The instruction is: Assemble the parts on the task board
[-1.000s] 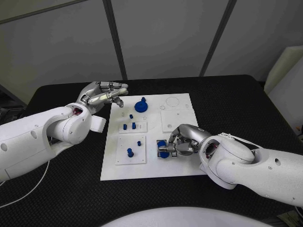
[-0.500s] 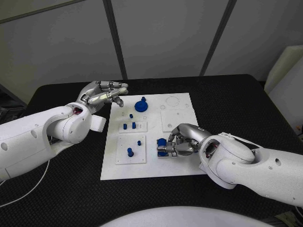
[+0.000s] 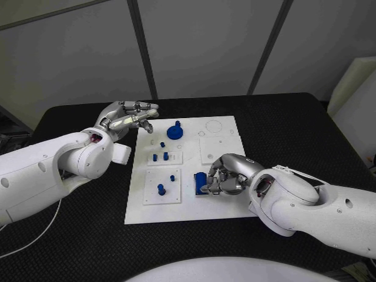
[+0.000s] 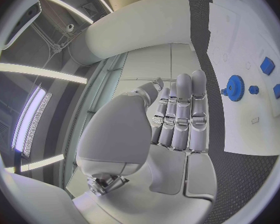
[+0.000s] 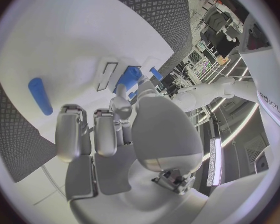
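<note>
The white task board lies in the middle of the black table. My right hand is above the board's near right block, its fingers curled round a blue part there. In the right wrist view its fingertips meet that blue part, and a blue peg lies off to the side. My left hand hovers past the board's far left corner, fingers curled together with nothing in them. A blue gear stands on the board's far part and also shows as the gear beyond my left hand.
Small blue pegs stand in the left middle block, and two more stand in the near left block. The far right block of the board is bare. Black table surrounds the board.
My right hand's fingers are still curled at the blue part. The left arm and hand have stayed still.
</note>
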